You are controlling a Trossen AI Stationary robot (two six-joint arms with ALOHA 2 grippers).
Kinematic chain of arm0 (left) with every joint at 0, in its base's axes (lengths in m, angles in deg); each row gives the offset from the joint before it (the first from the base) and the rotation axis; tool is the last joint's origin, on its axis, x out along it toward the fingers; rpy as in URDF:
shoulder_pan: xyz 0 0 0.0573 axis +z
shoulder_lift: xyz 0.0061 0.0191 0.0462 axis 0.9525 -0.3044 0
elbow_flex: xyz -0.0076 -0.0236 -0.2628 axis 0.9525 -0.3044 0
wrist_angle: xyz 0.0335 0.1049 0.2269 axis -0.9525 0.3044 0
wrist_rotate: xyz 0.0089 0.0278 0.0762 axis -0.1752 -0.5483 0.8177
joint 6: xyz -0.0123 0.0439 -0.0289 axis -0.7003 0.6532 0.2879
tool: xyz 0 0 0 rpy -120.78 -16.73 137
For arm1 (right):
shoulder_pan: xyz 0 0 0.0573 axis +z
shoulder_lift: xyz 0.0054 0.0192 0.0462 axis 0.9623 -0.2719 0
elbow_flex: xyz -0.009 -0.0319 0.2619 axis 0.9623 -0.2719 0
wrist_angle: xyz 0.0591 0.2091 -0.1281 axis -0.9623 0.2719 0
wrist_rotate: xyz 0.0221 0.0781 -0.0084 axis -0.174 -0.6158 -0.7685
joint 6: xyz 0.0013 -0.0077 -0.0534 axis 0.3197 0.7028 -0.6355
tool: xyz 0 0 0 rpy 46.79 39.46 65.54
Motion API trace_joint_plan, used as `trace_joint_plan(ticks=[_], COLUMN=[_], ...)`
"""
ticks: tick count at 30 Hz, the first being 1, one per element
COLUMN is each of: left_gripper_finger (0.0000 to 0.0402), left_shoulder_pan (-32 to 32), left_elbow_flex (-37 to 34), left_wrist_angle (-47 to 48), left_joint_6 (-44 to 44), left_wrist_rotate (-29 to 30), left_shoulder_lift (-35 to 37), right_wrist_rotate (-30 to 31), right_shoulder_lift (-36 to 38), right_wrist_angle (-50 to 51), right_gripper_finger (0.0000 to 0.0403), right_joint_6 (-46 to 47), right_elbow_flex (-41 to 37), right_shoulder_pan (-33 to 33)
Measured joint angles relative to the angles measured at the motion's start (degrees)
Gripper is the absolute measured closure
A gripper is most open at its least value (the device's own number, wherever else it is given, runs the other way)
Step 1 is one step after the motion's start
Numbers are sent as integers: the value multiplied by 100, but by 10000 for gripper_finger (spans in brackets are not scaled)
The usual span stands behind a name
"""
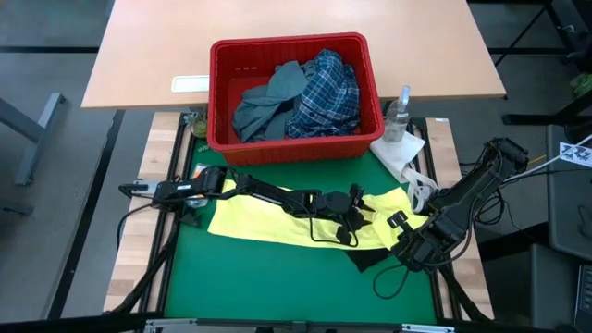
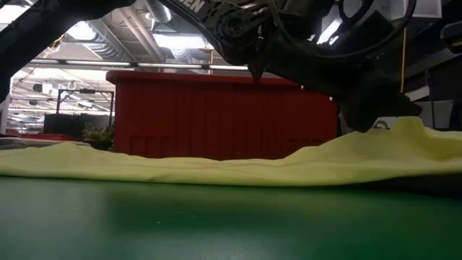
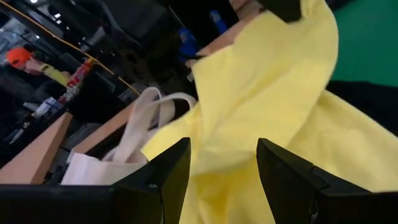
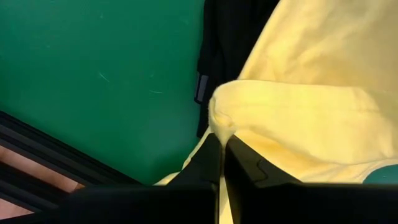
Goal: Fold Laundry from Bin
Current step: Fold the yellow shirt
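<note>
Item 1: small yellow soft garment [image 1: 277,217], spread flat on the green table mat [image 1: 277,277] in the lower centre of the high view. Long axis runs left to right across the frame, slightly down toward the right. Its right end lies over a dark patch of fabric [image 1: 368,260], possibly another garment; cannot tell which.

Item 2: right gripper [image 4: 222,163], at the lower right of the high view, at the garment's right end. Fingers pressed together on a raised fold of the yellow cloth, seen plainly in the right wrist view. This arm is the nearer to that end.

Item 3: left gripper [image 3: 222,180], reaching in from the left of the high view to the middle of the frame, over the garment's right half. Fingers spread apart, yellow cloth lying between and beyond them, nothing pinched.

Relation for the next move, as a judgement: the free bulk of the garment stretches leftward from both grippers, so a fold would carry the held right end back along the long axis toward the left.

Item 4: rectangular red plastic bin with slotted walls [image 1: 294,143], upper centre of the high view, just beyond the mat. Contents: a blue-white plaid shirt [image 1: 326,92] on the right side, a grey-blue garment [image 1: 268,104] on the left, both heaped and unfolded.

Item 5: white cloth bag [image 1: 407,157] and clear bottle [image 1: 399,113], right of the bin.
</note>
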Motion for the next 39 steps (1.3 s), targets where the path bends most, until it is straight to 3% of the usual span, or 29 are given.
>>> trace_joint_plan(ticks=[5, 18, 26, 31, 39], left_gripper_finger=[222, 230, 325, 387, 400], left_shoulder_pan=[37, 110, 106, 106, 69], left_elbow_flex=[6, 4, 4, 4, -3], left_wrist_angle=[-177, -172, -163, -153, 215], left_joint_6=[246, 286, 287, 270, -205], left_wrist_rotate=[-226, 134, -354, -333, 36], left_shoulder_lift=[-257, -268, -268, -268, -39], right_wrist_rotate=[0, 0, 0, 0, -227], right_shoulder_lift=[2, 2, 2, 2, 2], right_wrist_angle=[-7, 0, 4, 9, 827], right_gripper_finger=[396, 396, 396, 396, 396], right_joint_6=[0, -7, -13, -7, 932], right_elbow_flex=[-2, -2, -2, -2, -2], right_shoulder_pan=[-1, 0, 0, -2, -2])
